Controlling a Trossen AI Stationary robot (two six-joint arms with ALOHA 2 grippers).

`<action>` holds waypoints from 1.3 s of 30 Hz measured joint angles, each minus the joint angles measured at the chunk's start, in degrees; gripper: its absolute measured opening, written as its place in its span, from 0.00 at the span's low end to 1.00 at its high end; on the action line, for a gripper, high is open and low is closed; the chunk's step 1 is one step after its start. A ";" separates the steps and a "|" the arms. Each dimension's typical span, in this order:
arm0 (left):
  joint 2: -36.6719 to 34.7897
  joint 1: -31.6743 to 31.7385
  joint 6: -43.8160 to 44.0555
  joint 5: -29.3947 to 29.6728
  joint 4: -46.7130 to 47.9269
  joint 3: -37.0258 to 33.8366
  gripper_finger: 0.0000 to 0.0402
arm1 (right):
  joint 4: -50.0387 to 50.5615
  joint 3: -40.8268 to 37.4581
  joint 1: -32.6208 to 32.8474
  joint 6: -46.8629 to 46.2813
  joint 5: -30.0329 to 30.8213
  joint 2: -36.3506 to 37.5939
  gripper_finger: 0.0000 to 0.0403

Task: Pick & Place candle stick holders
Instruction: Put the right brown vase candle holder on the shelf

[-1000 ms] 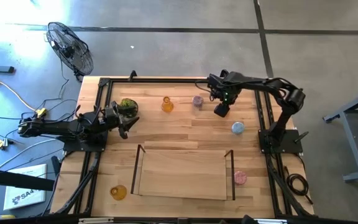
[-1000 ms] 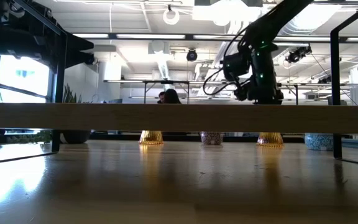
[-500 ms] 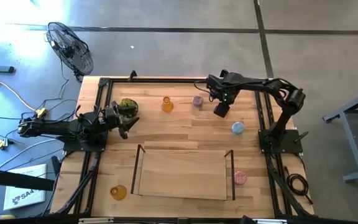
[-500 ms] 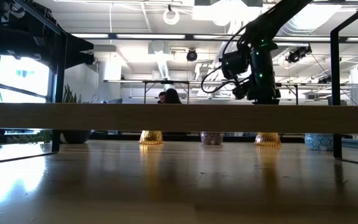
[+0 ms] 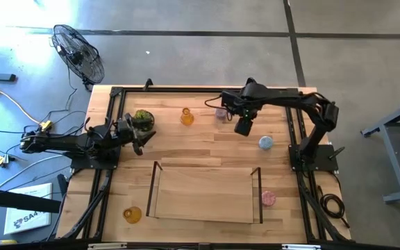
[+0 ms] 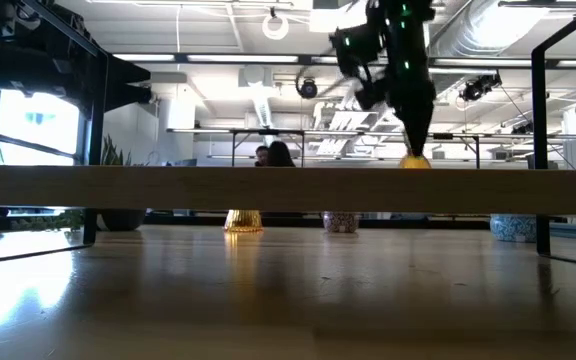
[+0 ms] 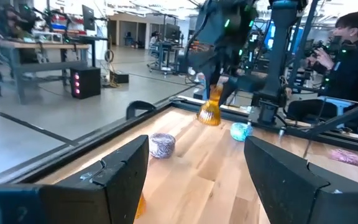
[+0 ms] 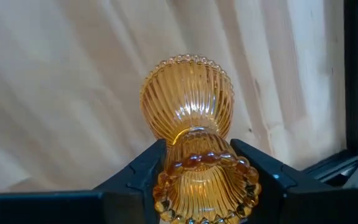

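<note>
The right tool (image 8: 194, 180) is clamped on the narrow neck of a ribbed amber candle stick holder (image 8: 191, 124), one finger on each side. In the low view that amber holder (image 6: 414, 158) hangs clear above the tabletop (image 6: 268, 290) under the right tool (image 6: 413, 140). From above, the right tool (image 5: 242, 126) sits over the far half of the tabletop (image 5: 207, 149), just beside the mauve holder (image 5: 220, 112).

A second amber holder (image 5: 187, 117) stands near the far edge, and a third amber holder (image 5: 132, 214) stands at the near left corner. The light blue holder (image 5: 265, 143) rests on the right side, and the pink holder (image 5: 268, 198) stands to the right of the wooden tray (image 5: 203, 193).

The left tool (image 5: 142, 135) waits at the left side of the tabletop beside the green mossy ball (image 5: 142, 118), fingers (image 7: 120, 177) spread apart and empty. A person (image 7: 347, 59) sits beyond the tabletop.
</note>
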State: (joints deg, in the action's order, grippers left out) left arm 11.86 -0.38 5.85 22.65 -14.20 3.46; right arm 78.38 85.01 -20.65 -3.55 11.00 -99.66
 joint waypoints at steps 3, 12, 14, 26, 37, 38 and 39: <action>0.02 0.00 1.09 -2.02 0.82 0.00 0.65 | 2.89 3.97 4.11 -2.60 -2.17 0.00 0.38; -0.01 0.00 0.16 -3.45 0.59 0.00 0.65 | 11.71 16.47 18.27 -15.85 -5.55 0.00 0.38; -0.03 0.00 0.10 -3.47 0.20 0.00 0.65 | 11.66 19.13 21.41 -20.00 -6.70 0.02 0.38; -0.03 0.00 1.55 -4.25 0.23 0.00 0.65 | 10.07 20.83 38.02 -46.57 -6.63 -0.07 0.38; -0.03 0.00 2.56 -4.60 0.29 0.00 0.65 | 1.35 20.24 43.63 -63.85 -8.35 -4.73 0.38; -0.03 0.00 3.00 -5.16 0.34 0.00 0.65 | 0.51 20.24 43.69 -64.82 -8.60 -5.35 0.38; -0.03 0.00 3.40 -5.85 0.46 0.00 0.65 | -0.07 20.24 43.71 -65.80 -8.96 -5.91 0.38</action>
State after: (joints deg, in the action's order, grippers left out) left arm 11.84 -0.38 9.26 16.80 -13.74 3.46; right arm 78.31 105.25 23.05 -69.35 2.05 -105.57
